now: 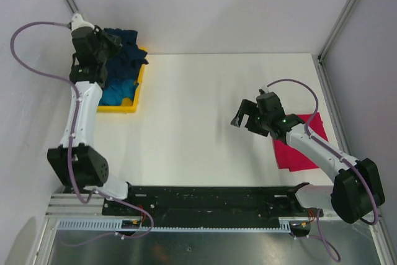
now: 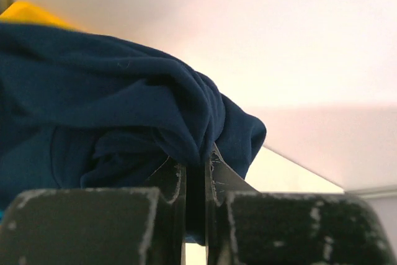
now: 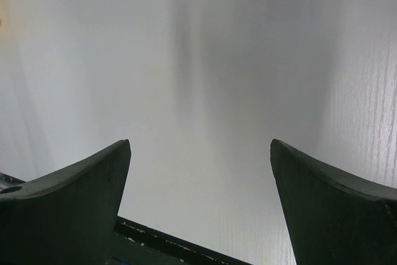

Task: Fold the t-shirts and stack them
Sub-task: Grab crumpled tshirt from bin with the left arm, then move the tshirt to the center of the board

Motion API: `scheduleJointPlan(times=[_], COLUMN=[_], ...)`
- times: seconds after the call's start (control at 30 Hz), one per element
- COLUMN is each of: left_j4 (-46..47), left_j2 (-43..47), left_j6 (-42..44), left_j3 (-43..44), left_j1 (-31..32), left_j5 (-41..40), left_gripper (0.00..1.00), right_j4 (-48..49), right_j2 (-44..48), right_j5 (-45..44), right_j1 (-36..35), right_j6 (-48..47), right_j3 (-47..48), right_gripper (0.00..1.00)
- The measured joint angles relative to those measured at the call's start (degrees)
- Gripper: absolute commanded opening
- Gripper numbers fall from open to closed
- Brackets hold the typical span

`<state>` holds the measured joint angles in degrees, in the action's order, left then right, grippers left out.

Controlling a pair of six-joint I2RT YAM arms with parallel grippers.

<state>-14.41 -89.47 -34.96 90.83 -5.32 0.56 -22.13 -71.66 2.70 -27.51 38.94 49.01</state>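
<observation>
The left gripper (image 2: 195, 164) is pinched shut on a fold of the navy shirt (image 2: 111, 97). That shirt hangs above the teal shirt (image 1: 116, 93) in the yellow tray (image 1: 121, 108) at the far left. The table (image 1: 186, 103) stretches away to the right of the tray. The right gripper (image 1: 244, 119) hovers there, spread and empty. The crimson shirt (image 1: 290, 155) lies under the right arm.
</observation>
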Motion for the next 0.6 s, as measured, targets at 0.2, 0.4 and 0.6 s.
scheduleJointPlan(times=[0.2,0.4,0.6], left_j4=[1.53,1.44,3.28], left_j2=[7.26,10.88,14.93], left_j6=[1.97,2.56,2.38], left_j3=[0.57,0.92,-3.78], left_j1=[5.95,16.09,24.59], left_j5=[4.17,6.19,6.38], left_gripper=[0.00,0.00,0.00], right_j4=[0.22,0.17,-0.68], right_j2=[0.00,0.00,0.00], right_j5=[-0.07,-0.50,-2.32], right_j1=[0.28,1.03,1.53], right_j6=[0.04,0.15,0.48], right_j3=[0.70,1.38,1.38], right_gripper=[0.99,0.99,0.99])
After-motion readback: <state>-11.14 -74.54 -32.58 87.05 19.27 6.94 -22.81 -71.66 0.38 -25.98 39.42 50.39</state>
